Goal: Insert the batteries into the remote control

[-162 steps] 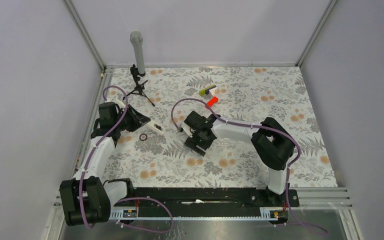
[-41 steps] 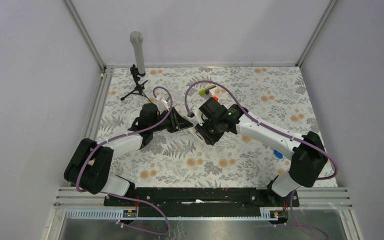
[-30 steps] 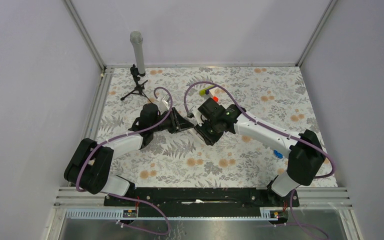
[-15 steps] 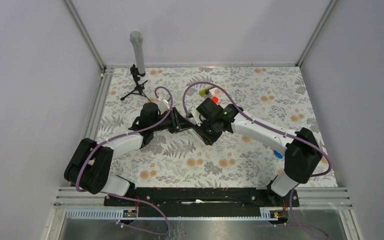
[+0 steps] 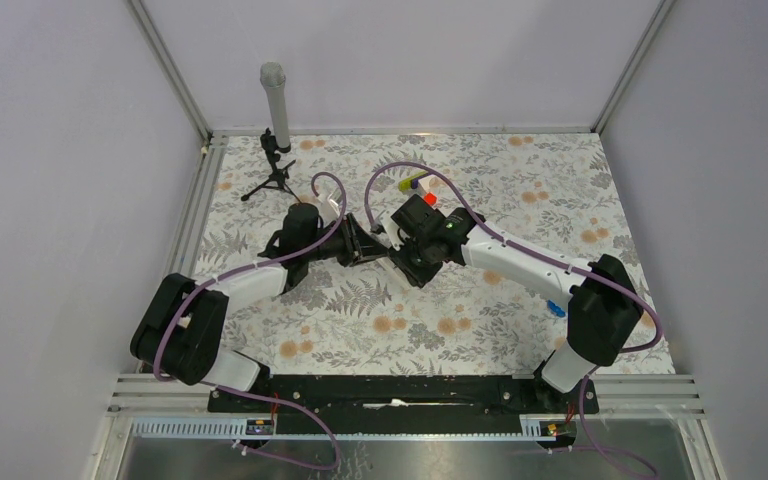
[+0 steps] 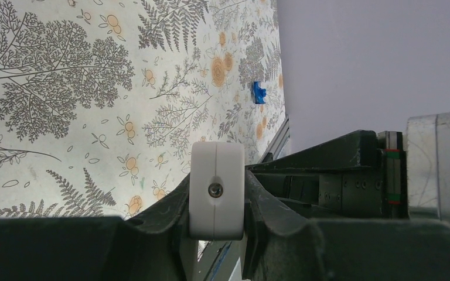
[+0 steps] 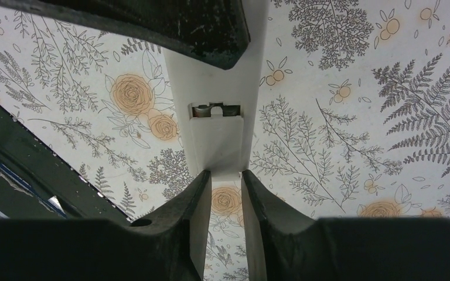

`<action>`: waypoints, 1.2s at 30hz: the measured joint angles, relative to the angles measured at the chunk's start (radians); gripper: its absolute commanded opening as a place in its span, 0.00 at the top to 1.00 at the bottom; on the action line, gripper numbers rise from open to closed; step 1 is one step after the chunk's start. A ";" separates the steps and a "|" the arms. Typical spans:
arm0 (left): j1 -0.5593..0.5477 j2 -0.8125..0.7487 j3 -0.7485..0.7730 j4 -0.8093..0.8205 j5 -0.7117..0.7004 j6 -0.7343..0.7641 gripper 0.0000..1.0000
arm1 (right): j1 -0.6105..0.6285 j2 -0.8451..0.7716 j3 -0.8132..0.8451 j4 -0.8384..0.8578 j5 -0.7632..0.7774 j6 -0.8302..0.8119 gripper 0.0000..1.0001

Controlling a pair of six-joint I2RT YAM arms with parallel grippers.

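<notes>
My left gripper (image 5: 368, 243) is shut on the white remote control (image 6: 217, 190), seen end-on with a screw in its end face. It holds the remote above the middle of the table. In the right wrist view the remote's back (image 7: 217, 76) faces the camera. A white battery cover (image 7: 217, 143) sits slid partly down, leaving a small slot (image 7: 214, 109) with something metallic in it. My right gripper (image 7: 227, 175) has its jaws a narrow gap apart, tips at the cover's lower end, nothing between them. It also shows in the top view (image 5: 407, 262). The batteries are not visible.
A red cylinder (image 5: 429, 198) and a yellow-green piece (image 5: 415, 181) lie behind the grippers. A blue piece (image 5: 557, 309) lies by the right arm and also shows in the left wrist view (image 6: 259, 92). A small tripod with a grey tube (image 5: 278, 165) stands at the back left.
Since the oldest frame the left arm has carried the remote from the left side to the middle. The right gripper has met it there and edged slightly left over the last second.
</notes>
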 measured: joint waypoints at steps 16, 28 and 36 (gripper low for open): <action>0.000 0.007 0.009 -0.048 0.040 0.011 1.00 | 0.000 0.000 0.000 0.038 0.040 0.044 0.71; 0.015 0.008 0.010 -0.064 0.060 -0.001 1.00 | 0.000 0.000 0.001 0.050 0.043 0.093 0.65; 0.046 0.010 0.014 -0.060 0.088 -0.029 1.00 | 0.000 0.000 0.031 0.050 0.058 0.140 0.56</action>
